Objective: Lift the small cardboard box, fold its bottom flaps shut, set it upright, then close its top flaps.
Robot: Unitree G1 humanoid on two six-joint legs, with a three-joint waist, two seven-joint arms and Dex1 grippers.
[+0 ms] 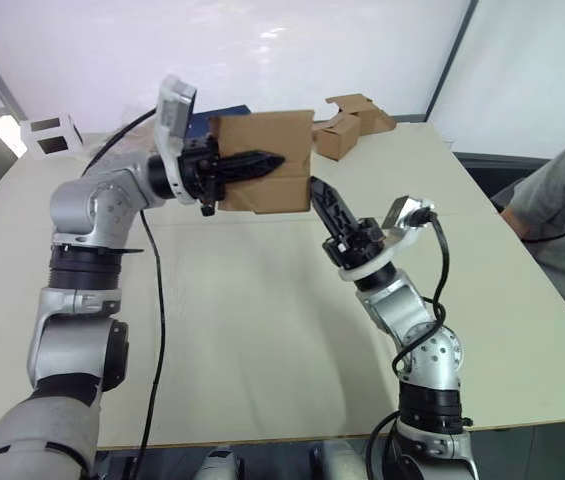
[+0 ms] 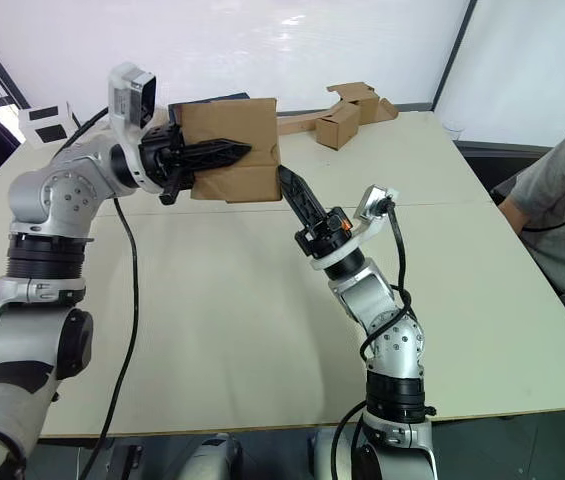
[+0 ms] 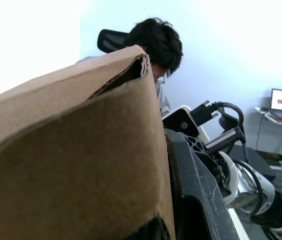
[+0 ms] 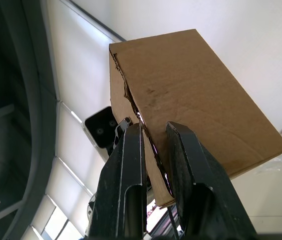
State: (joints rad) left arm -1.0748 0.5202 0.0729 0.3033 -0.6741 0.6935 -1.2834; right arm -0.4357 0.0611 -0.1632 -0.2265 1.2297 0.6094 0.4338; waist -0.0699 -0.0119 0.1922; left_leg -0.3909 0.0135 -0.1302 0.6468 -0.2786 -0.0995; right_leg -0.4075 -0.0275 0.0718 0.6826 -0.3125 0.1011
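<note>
While the pale desk lies bare below, the small cardboard box hangs in the air above its far half, clear of the surface and held by the left tool, whose black fingers run sideways across the face nearest the camera and pinch a wall of the box. I judge the box light and hollow, its corrugated walls stiff along the flutes but ready to dent or buckle under a hard squeeze, and dry enough not to slip. The safest hold is near a corner or folded edge, where two walls brace each other, not mid-panel. The right tool reaches up from below with its fingers narrowly parted, tips touching or just beside the box's lower right corner; the right wrist view shows them straddling a cardboard edge where the bottom flaps gape along a ragged seam. Those flaps should bend easily at their hinges and want a flat push, not a pinch. Behind, at the far edge, lies a smaller brown box with loose cardboard pieces
</note>
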